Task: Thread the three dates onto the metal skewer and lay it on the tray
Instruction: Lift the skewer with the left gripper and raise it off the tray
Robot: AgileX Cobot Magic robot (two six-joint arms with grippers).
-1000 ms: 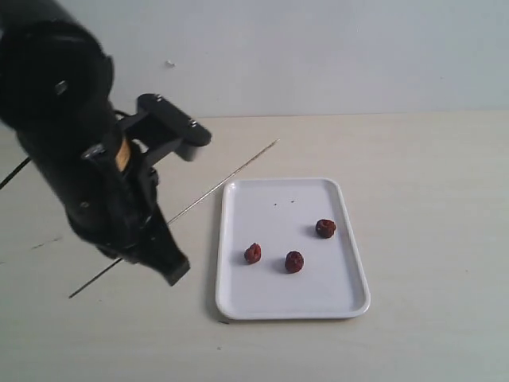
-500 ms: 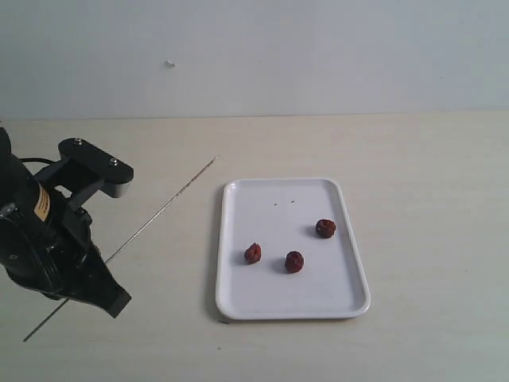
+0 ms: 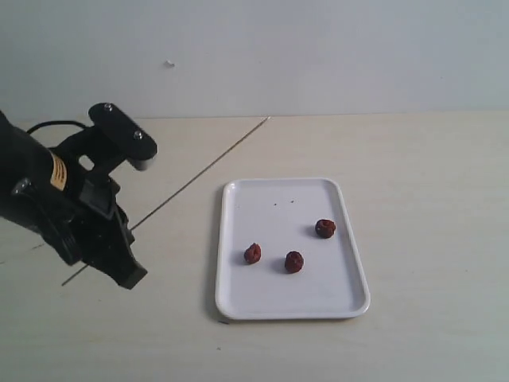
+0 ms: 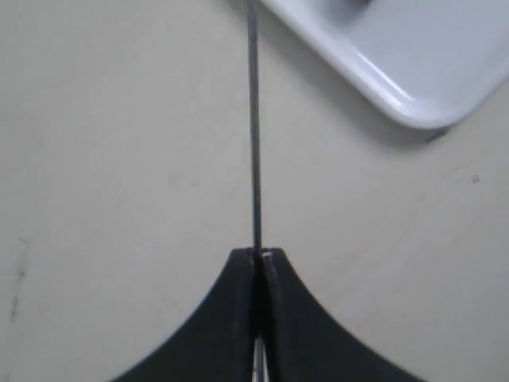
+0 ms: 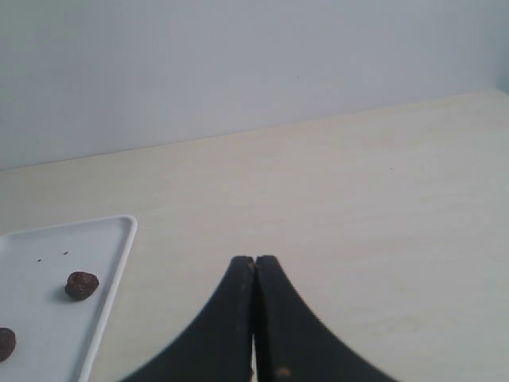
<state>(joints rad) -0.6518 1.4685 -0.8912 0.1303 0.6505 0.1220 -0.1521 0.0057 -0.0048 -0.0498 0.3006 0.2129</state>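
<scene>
Left hand: sits at the left edge of the exterior view, to the left of the tray. Its black fingers are pressed together on the metal skewer.
Metal skewer: a thin grey rod pinched at the left hand's fingertips. In the exterior view it slants from the lower left, behind the hand, up to the right. Its far tip ends near the line where worktop meets wall, and its short end sticks out at the lower left of the hand.
Skewer height: it appears to be held off the worktop, though the angle does not settle this.
Skewer load: bare, with no fruit on it.
Tray: white with rounded corners, lying flat at the centre of the exterior view. It is to the right of the skewer and apart from it, and a few dark specks show near its top edge.
Three dates: all lie loose around the tray's middle, apart from one another.
Left date: towards the tray's left rim.
Middle date: just right of the left date and slightly lower.
Right date: higher up, nearer the right rim.
Right hand: seen only in its own wrist view. Its fingers are closed against each other with nothing between them, above bare worktop and well apart from the tray.
Wall: plain pale grey, behind the worktop.
</scene>
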